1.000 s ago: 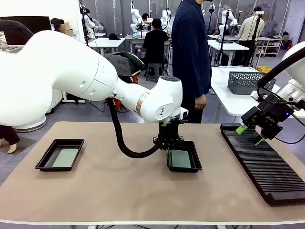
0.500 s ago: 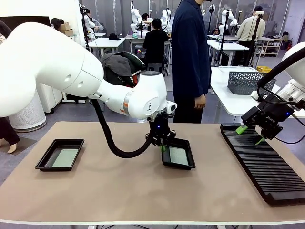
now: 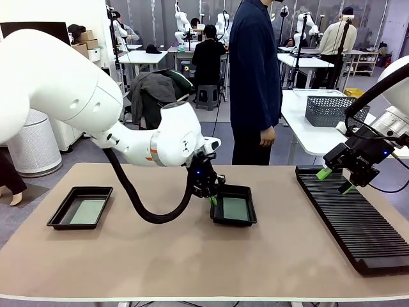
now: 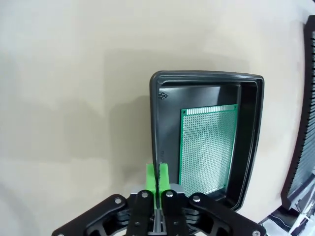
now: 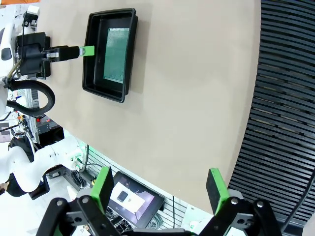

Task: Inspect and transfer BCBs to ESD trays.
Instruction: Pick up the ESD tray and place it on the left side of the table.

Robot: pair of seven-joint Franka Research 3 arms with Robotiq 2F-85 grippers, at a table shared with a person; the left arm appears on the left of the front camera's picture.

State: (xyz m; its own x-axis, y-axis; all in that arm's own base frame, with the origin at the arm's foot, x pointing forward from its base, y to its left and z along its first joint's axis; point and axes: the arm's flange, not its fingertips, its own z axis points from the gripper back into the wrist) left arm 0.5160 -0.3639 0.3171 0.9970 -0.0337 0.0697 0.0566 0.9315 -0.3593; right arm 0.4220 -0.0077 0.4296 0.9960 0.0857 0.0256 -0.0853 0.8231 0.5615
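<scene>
Perforated green board [image 4: 206,147] in glossy black tray [image 4: 248,147]; left jaws pinch its rim; right jaws spread, empty.

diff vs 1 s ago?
Left tool, shut on the rim of the middle ESD tray, has dragged it with its BCB toward the robot's left. Right tool stayed open over the ribbed rack; left tray unmoved.

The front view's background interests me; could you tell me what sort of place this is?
Probably a robotics lab or data-collection workshop: other tables with seated people and robot arms stand behind, and a slotted rack shares this table.
</scene>
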